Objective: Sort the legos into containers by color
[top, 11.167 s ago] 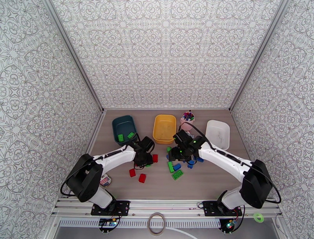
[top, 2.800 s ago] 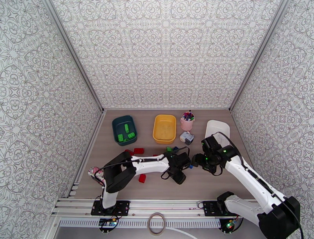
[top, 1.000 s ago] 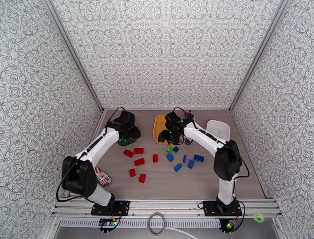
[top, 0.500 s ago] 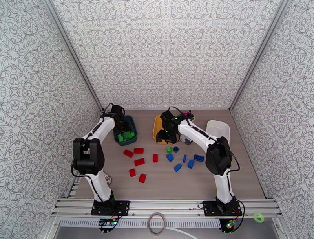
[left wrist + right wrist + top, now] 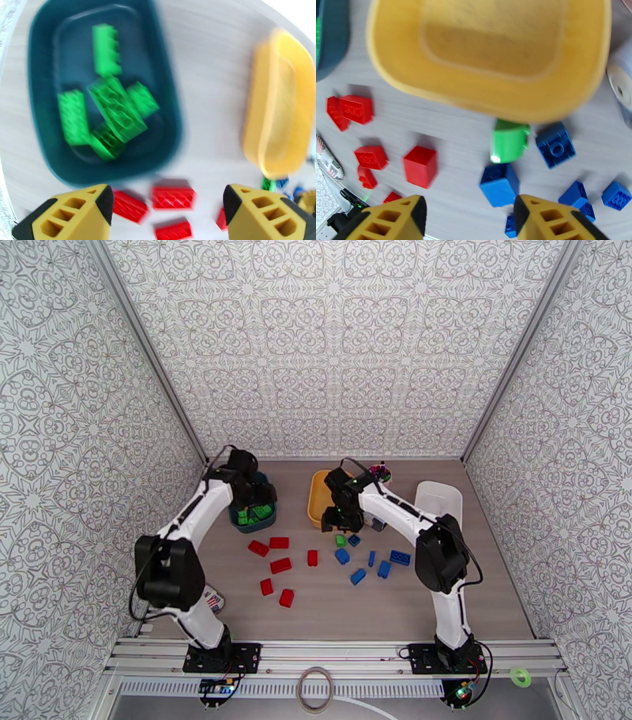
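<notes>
While green legos [image 5: 116, 112] lie in teal tub [image 5: 41, 130] — left pincer [image 5: 168, 199] wide, empty | right pincer [image 5: 470, 205] wide, empty

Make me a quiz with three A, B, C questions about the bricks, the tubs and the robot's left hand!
1. Where are most of the green bricks?
A. the white tub
B. the teal tub
C. the pink cup

2. How many green ones lie on the table beside the blue bricks?
A. four
B. none
C. one

3. How is the left gripper?
A. open, holding nothing
B. shut on a red brick
C. shut on a pen

Answers:
1 B: a pile of green ones lies inside the teal tub.
2 C: a single green brick sits by the yellow tub, next to the blue ones.
3 A: its fingers stand wide apart with nothing between them.
</notes>
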`<state>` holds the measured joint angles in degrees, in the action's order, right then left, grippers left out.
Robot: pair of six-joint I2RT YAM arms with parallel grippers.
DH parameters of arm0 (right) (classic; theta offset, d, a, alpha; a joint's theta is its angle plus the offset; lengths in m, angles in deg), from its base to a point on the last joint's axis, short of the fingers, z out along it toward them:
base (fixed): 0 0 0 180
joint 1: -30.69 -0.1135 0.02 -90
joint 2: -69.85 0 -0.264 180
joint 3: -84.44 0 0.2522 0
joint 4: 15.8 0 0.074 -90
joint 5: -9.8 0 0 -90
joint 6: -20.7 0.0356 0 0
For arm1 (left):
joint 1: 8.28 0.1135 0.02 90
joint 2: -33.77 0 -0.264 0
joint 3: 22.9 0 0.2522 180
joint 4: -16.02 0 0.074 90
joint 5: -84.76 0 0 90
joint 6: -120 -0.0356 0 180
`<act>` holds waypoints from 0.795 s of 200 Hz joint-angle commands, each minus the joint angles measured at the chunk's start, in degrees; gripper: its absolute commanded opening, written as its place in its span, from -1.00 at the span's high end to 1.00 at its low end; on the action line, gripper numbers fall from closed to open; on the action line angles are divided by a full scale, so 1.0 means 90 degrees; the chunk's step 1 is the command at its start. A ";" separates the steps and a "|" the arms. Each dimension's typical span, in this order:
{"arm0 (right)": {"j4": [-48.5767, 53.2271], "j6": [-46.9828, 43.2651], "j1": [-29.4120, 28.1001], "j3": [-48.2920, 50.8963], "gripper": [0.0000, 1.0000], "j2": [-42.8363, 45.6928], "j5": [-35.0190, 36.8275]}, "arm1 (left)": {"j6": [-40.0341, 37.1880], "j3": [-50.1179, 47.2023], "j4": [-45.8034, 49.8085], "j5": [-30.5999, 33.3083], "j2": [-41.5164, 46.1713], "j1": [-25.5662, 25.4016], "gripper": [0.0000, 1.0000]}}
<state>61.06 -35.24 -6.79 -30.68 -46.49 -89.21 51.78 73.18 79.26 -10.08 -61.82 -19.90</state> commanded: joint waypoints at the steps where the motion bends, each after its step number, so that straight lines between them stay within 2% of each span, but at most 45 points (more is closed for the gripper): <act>1: -0.0138 0.0080 0.0199 0.0449 -0.22 0.0675 0.0263 | 0.0653 -0.0486 -0.0031 0.0038 0.0346 -0.0714 -0.56; 21: -0.0267 0.0157 0.0375 0.0963 -0.22 0.1133 0.0333 | 0.1324 -0.0847 -0.0247 -0.0043 0.0549 -0.1397 -0.50; 50: -0.0380 0.0248 0.0677 0.1746 -0.23 0.1876 0.0412 | 0.2042 -0.0833 -0.0355 0.0011 0.0409 -0.2251 -0.48; 87: -0.0399 0.0297 0.0967 0.2590 -0.24 0.2729 0.0468 | 0.2177 -0.0192 -0.0243 0.0229 -0.0477 -0.3149 -0.47; 126: -0.0340 0.0412 0.1022 0.3149 -0.29 0.3461 0.0489 | 0.2334 0.0407 -0.0287 0.0355 -0.1397 -0.3651 -0.39; 159: -0.0327 0.0538 0.1028 0.3549 -0.30 0.3948 0.0453 | 0.2695 0.0579 -0.0442 0.0482 -0.1858 -0.3718 -0.28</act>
<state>58.02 -31.98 2.15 -1.31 -14.27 -85.50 72.56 76.28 76.59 -7.90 -76.35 -53.29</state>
